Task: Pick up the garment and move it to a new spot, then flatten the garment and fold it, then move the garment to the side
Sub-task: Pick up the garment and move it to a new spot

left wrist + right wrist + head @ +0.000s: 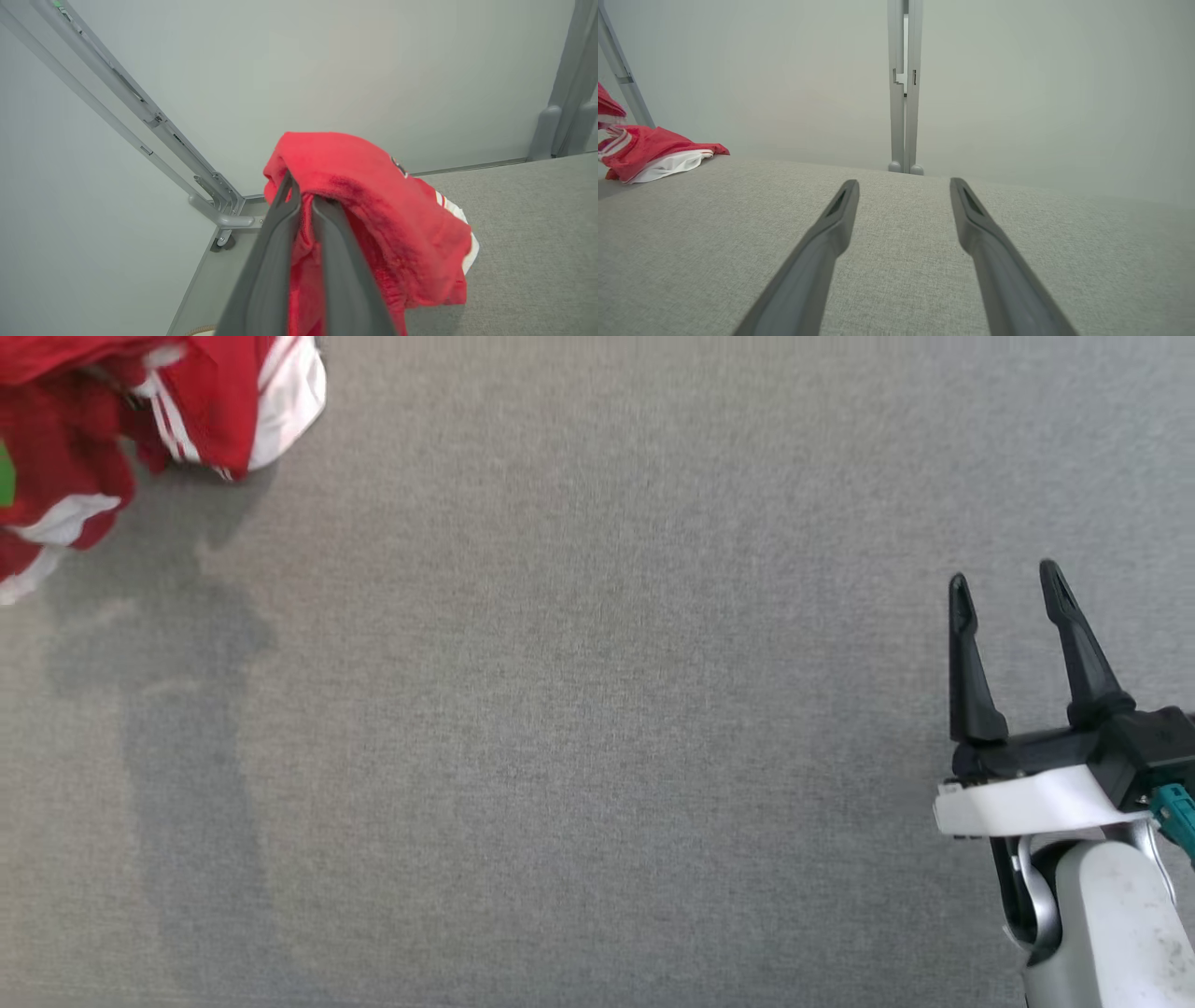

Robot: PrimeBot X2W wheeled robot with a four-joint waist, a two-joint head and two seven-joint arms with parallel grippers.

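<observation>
A crumpled red garment (pixel 112 420) with white stripes and white trim hangs bunched at the top left corner of the head view, casting a shadow on the grey surface below. In the left wrist view my left gripper (pixel 303 196) is shut on a fold of the red garment (pixel 373 210), which drapes over and beside the two fingers. Over at the lower right, my right gripper (pixel 1006 581) stands open above the table, nothing between its fingers. The right wrist view shows the same open right gripper (pixel 903 186) and the garment (pixel 649 149) far off at the left.
The grey fabric-covered table (pixel 597 728) spreads across the head view. Pale walls surround it, with a grey metal frame post (pixel 903 93) behind the far edge and a slanted frame rail (pixel 140 112) past the table's corner.
</observation>
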